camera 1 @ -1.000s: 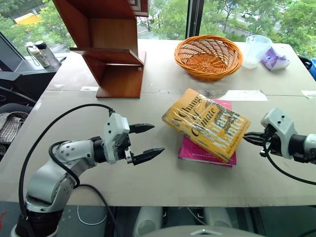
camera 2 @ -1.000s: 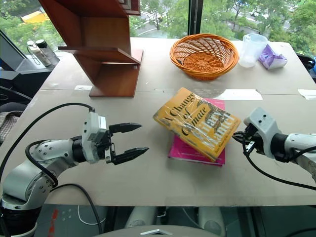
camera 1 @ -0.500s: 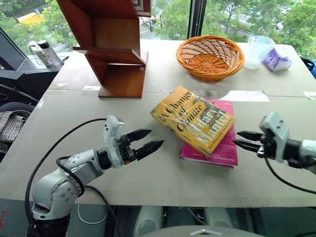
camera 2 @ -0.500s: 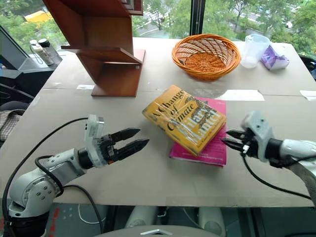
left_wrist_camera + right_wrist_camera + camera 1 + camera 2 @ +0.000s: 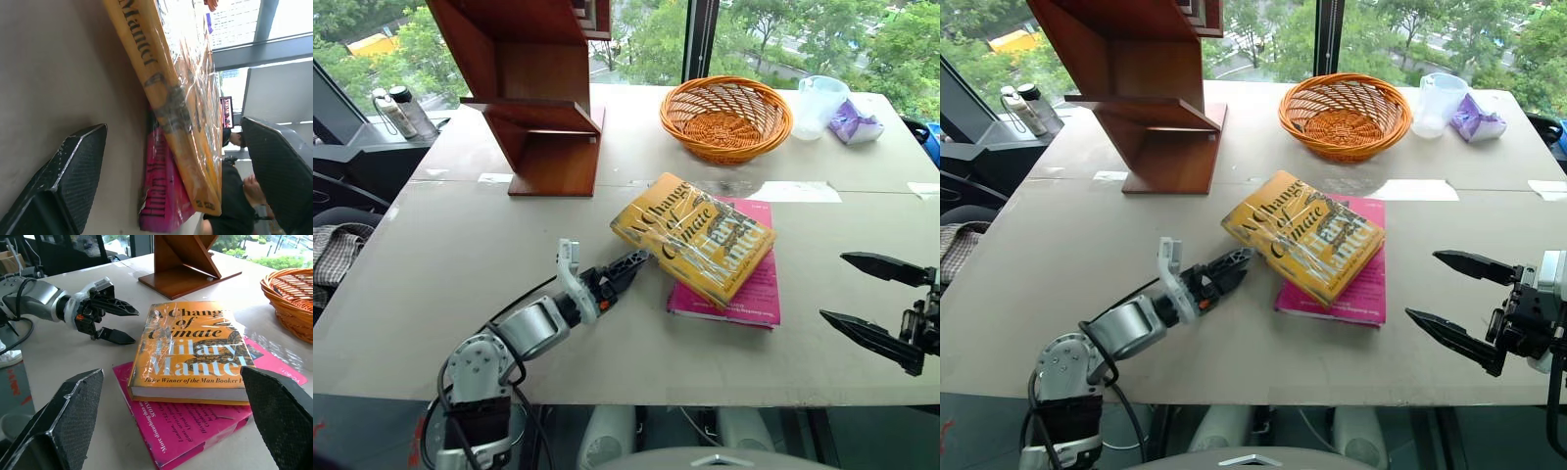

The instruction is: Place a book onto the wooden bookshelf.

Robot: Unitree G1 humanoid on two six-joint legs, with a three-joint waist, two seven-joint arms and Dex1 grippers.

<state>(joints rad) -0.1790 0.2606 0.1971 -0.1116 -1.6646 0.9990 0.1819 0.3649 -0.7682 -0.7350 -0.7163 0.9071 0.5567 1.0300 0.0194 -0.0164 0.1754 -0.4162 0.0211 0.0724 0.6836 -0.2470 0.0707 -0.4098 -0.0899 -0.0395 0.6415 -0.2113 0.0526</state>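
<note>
The table [image 5: 431, 245] is a wide pale surface with its far edge against tall windows [image 5: 646, 39] looking onto green trees. Its near edge and the whole near left quarter lie bare, and a broad bare strip runs across the middle left between the shelf and the arm.

The wooden bookshelf [image 5: 533, 93] stands toward the far left corner, its slanted panels rising out of view and a flat ledge jutting toward the table's middle. The orange woven basket [image 5: 726, 117] sits near the far edge, right of centre, well apart from the shelf. A clear plastic cup [image 5: 821, 103] and a crumpled purple wrapper [image 5: 858, 122] lie beside it toward the far right corner.

The book [image 5: 693, 238] lies flat near the table's centre, its jacket glossy, resting askew on top of a magenta paperback [image 5: 739, 294] that shows beneath it toward the near edge.

The left gripper [image 5: 625, 271] lies low over the surface, fingers spread apart, its tips just beside the book's left corner, holding nothing. The right gripper [image 5: 1457, 299] hangs by the near right edge, fingers wide apart and empty, apart from both books.
</note>
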